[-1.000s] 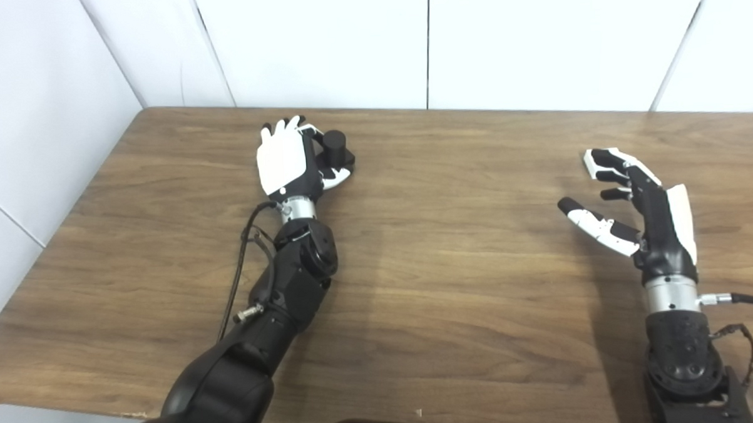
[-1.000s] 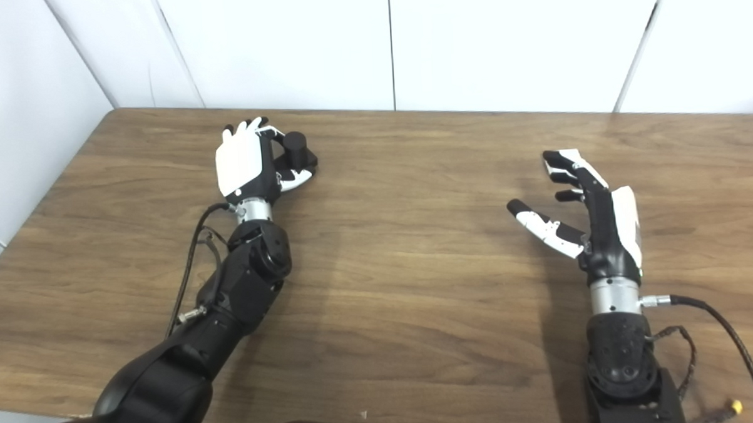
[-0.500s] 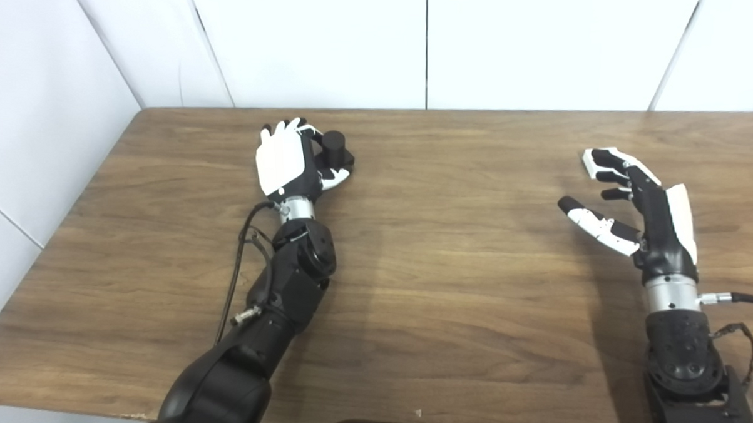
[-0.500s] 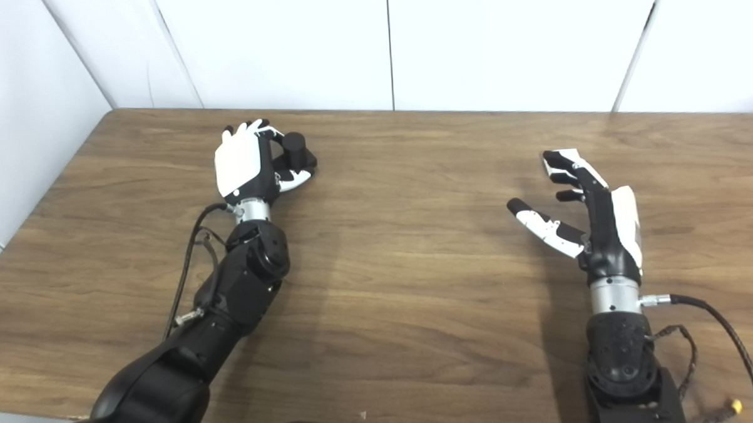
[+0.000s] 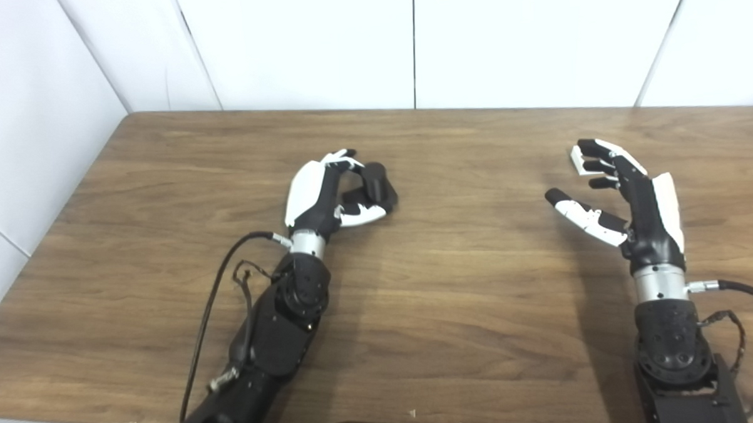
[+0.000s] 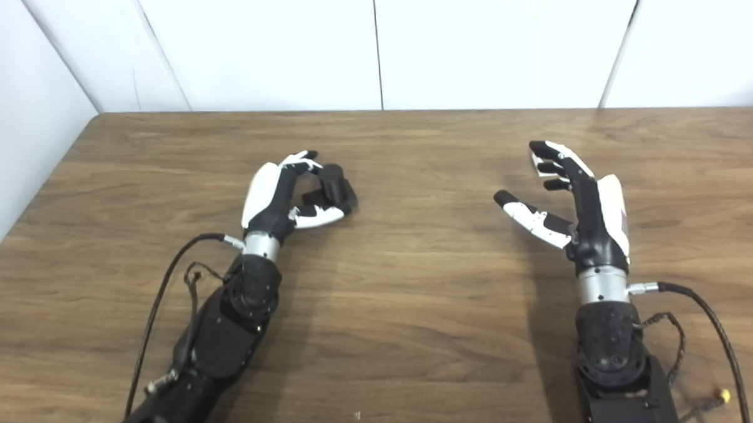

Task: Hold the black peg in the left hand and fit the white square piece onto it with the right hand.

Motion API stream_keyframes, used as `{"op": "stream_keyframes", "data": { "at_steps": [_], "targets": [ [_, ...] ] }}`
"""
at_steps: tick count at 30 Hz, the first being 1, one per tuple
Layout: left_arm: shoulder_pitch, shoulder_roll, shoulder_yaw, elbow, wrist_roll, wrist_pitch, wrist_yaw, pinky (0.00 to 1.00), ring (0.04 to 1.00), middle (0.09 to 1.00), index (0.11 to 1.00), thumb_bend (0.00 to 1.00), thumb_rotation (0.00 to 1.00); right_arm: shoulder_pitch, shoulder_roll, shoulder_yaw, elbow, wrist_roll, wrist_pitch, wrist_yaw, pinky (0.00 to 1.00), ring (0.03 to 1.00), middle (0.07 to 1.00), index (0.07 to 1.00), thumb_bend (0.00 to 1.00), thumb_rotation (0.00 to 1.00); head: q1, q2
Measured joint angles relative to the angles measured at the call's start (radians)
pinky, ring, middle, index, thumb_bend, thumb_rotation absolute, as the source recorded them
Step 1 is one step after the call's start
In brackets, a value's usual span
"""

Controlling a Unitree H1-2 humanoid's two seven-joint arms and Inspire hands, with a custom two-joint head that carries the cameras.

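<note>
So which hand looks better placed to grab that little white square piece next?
The right hand. It is open, and its fingertips sit right beside the white square piece lying on the table. The left hand is far across and already closed on the black peg.

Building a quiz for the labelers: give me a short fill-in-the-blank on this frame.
1. The black peg is held in the ____ hand.
2. The right hand is ____, holding nothing.
3. The white square piece lies on the table by the ____ hand's fingertips.

Missing words: left; open; right

Black arms (image 5: 280,321), white-shelled robot hands, silver wrists.
</note>
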Motion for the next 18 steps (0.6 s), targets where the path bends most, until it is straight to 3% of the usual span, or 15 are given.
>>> {"op": "stream_keyframes", "data": {
  "at_steps": [8, 18],
  "targets": [
    [0.090, -0.018, -0.002, -0.128, -0.032, -0.003, -0.092, 0.91, 0.982, 0.930, 0.492, 0.52, 0.08, 0.000, -0.001, 0.000, -0.003, 0.000, 0.012, 0.000, 0.66, 0.760, 0.795, 0.780, 0.60, 0.40, -0.011, 0.006],
    [0.156, -0.064, -0.025, -0.200, -0.024, 0.005, -0.119, 0.92, 0.986, 0.929, 0.491, 0.52, 0.08, -0.001, 0.000, 0.000, -0.002, 0.000, 0.012, 0.000, 0.65, 0.756, 0.791, 0.772, 0.61, 0.40, -0.035, 0.014]
  ]
}}
